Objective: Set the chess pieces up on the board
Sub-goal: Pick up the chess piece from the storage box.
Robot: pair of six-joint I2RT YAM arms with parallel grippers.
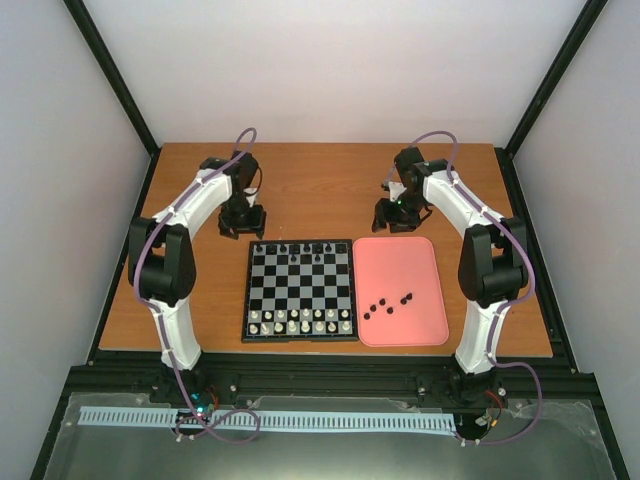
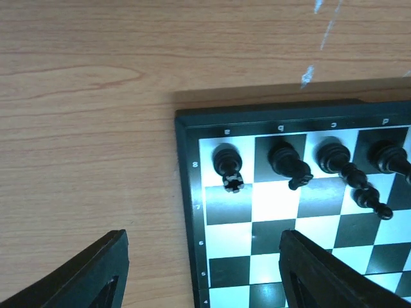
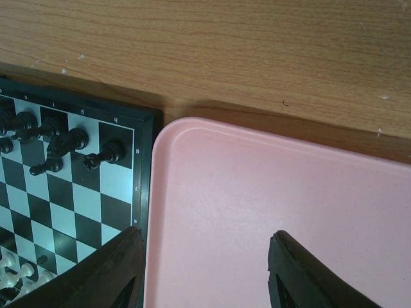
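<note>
Your left claw [image 2: 204,247] is hovering over the far left corner of the board [image 2: 192,212], its fingers apart with nothing between them. Black chess pieces [image 2: 282,160] are standing along that far row, and a few more are lying in the pink tray [image 1: 400,265] just beside the board. Your right claw [image 3: 205,237] is hanging over the tray's corner, fingers apart and gripping nothing.

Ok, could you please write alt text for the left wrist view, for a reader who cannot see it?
Corner of a chessboard on a wooden table, with black chess pieces standing along its end row. At the bottom, the left arm's two dark fingers stand apart, holding nothing.
</note>
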